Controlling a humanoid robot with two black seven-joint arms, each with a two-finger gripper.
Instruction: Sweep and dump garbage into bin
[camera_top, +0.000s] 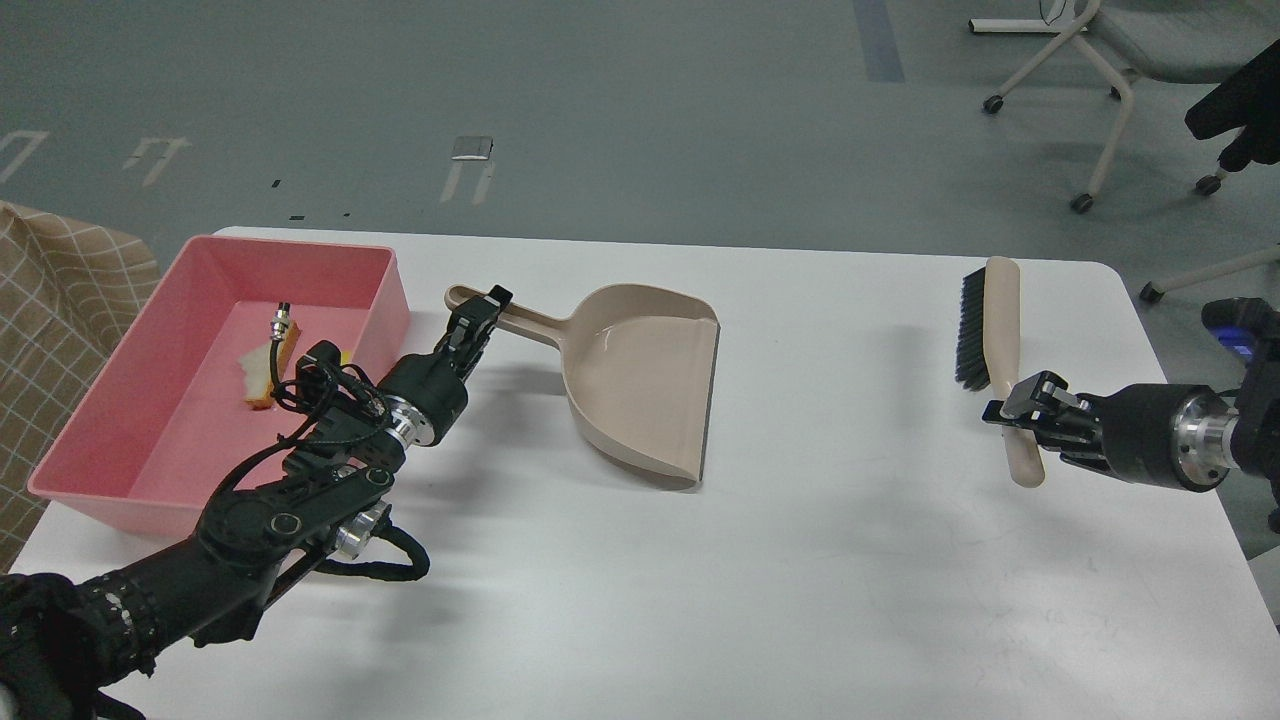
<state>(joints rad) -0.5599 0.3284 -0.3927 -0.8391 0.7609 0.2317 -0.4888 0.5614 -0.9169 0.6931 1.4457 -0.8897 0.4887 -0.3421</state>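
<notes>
Nearest to me, low at the left, my left arm runs up over the white table (800, 560) to my left gripper (478, 322), whose fingers sit at the handle of the beige dustpan (640, 385). It looks closed on that handle, though the dark fingers make the contact hard to read for certain.

As for the garbage, the bread slice (258, 378) lies inside the pink bin (150, 470), on its floor toward the near right side, partly hidden behind my wrist cabling. A bit of yellow shows just at my wrist, which may be the sponge block, but I cannot tell for sure. The bin stands at the table's far left corner, running down along the left edge.

Just right of the bin, the dustpan has its handle raised clear of the table, its mouth turned toward the right and its tray bare as far as I can see. No scraps show on the open tabletop.

Well apart, near the right edge, my right gripper (1015, 412) is clamped around the handle of the brush (985, 325), whose dark bristles face left.

I judge the dumping is done, or all but done: what remains seems to be setting both tools down and letting go.
</notes>
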